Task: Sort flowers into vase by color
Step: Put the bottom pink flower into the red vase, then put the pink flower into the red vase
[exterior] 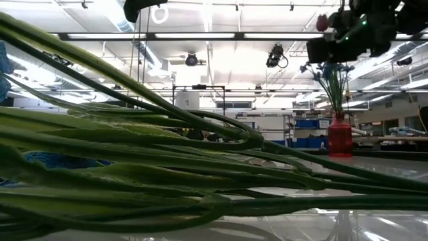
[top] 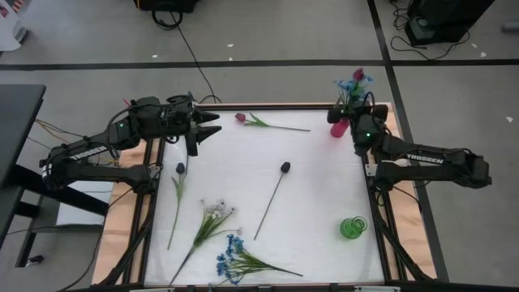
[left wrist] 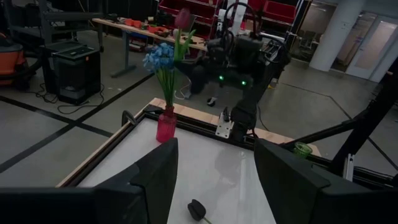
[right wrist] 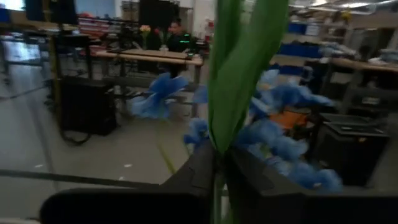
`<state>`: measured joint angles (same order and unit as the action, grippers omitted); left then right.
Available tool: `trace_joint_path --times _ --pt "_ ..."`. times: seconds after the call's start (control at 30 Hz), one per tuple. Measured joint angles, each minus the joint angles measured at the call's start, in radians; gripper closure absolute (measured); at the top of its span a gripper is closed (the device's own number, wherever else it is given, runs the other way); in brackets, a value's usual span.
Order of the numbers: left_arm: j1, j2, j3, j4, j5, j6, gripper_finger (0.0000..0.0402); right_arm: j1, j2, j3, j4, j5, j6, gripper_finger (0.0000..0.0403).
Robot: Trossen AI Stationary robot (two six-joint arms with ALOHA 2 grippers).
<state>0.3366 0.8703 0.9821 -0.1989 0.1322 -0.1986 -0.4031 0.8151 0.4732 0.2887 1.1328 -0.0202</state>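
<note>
While the left claw hung with its fingers spread apart over the worktop's ten o'clock corner, most of the flowers lay flat on the white surface. A dark-budded stem lay at about nine o'clock, a white cluster and a blue cluster toward six and seven o'clock, and another dark-budded stem near the centre. A red-pink bud with its green stem lay at twelve o'clock. Farther right, at two o'clock, the pink vase already carried blue flowers. The right claw hovered just above that vase (its own camera shows this best), pinched shut on a green stem among the blue blossoms. A green vase stood at four o'clock.
</note>
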Motion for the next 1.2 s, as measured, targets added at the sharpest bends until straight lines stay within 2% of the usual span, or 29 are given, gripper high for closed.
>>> trace_joint_path --times 0.23,0.43,0.67,0.97,1.2 --pt "0.000 0.000 0.000 0.000 0.000 0.000 0.0184 0.004 -0.001 0.000 -0.183 -0.035 0.231 0.0300" --pt "0.000 0.000 0.000 0.000 0.000 0.000 0.0184 0.003 -0.001 0.002 -0.431 -0.083 0.393 0.0285" --pt "0.000 0.000 0.000 0.000 0.000 0.000 0.0184 -0.054 0.013 0.143 -0.890 -0.290 0.803 0.0284" --pt "0.000 0.000 0.000 0.000 0.000 0.000 0.0184 -0.103 0.018 0.356 -1.150 -0.586 1.033 0.0284" --pt "0.000 0.000 0.000 0.000 0.000 0.000 0.0184 -0.082 0.026 0.366 -1.264 -0.822 1.241 0.0284"
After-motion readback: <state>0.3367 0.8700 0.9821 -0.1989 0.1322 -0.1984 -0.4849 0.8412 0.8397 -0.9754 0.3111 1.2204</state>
